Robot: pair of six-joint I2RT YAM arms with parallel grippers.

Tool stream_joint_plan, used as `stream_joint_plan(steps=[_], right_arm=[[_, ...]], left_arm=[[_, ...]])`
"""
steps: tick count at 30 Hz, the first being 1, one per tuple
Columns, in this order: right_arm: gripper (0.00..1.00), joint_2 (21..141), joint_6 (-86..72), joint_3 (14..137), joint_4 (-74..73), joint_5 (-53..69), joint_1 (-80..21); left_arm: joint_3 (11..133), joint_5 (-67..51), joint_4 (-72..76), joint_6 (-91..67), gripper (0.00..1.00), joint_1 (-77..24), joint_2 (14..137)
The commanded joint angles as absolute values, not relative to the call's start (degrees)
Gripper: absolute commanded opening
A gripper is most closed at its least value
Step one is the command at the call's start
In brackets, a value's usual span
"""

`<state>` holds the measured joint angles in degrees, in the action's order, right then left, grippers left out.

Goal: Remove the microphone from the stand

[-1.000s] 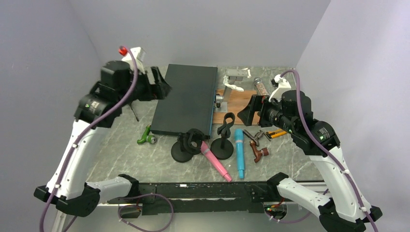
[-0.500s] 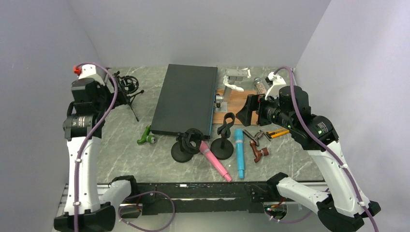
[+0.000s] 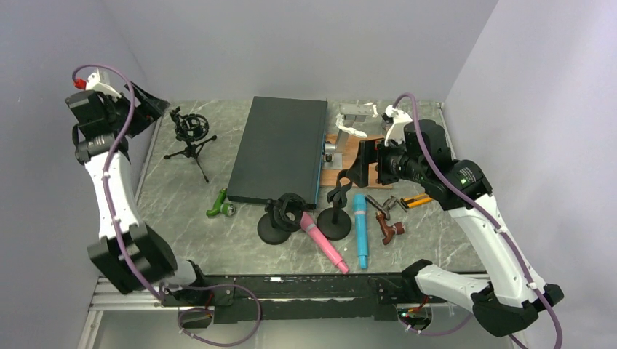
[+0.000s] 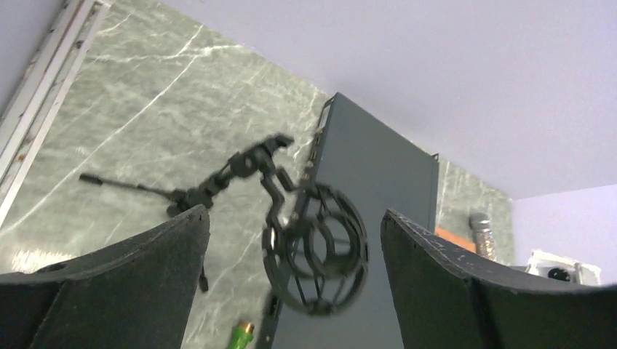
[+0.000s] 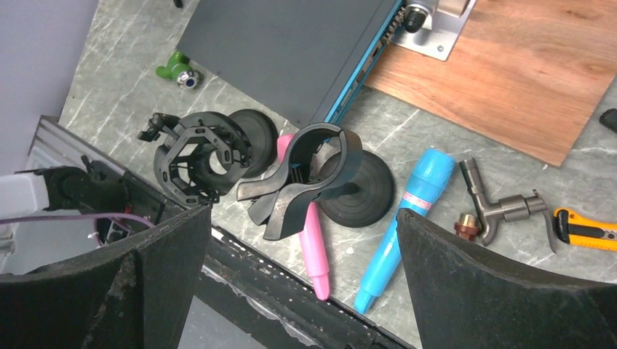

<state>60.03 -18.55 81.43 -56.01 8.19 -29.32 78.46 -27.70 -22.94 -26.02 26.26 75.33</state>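
A pink microphone (image 3: pixel 324 243) lies slanted on the table between two round-base stands. One stand carries a black shock-mount ring (image 3: pixel 285 211), the other a black clip (image 3: pixel 339 190). In the right wrist view the pink microphone (image 5: pixel 313 247) passes under the clip (image 5: pixel 309 174); I cannot tell whether the clip touches it. A blue microphone (image 3: pixel 360 229) lies flat to its right. My right gripper (image 3: pixel 361 166) is open and empty, high above them (image 5: pixel 303 212). My left gripper (image 3: pixel 149 104) is open and empty at the far left. An empty tripod shock mount (image 4: pixel 316 247) shows between its fingers.
A black flat box (image 3: pixel 280 149) fills the table's middle. The tripod stand (image 3: pixel 190 132) stands left of it. A green fitting (image 3: pixel 218 206) lies near the box's front corner. A wooden board (image 3: pixel 360 156), a glittery microphone (image 3: pixel 391 129), metal fittings (image 3: pixel 387 218) and an orange cutter (image 3: pixel 417 200) are on the right.
My left arm has swung left and back, from over the black box to the far-left corner, uncovering the tripod stand. My right gripper has moved slightly left. The microphones have not moved.
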Motion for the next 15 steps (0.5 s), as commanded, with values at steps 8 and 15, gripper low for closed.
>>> stream_joint_plan(steps=[8, 15], right_arm=[[1.0, 64.7, -19.3, 86.0, -52.2, 10.4, -29.3], [1.0, 68.7, -23.0, 88.7, -50.7, 6.9, -29.3]], left_arm=[[89.6, -46.3, -9.9, -34.8, 0.85, 29.8, 98.1], [97.4, -45.7, -16.6, -34.2, 0.81, 29.7, 109.0]])
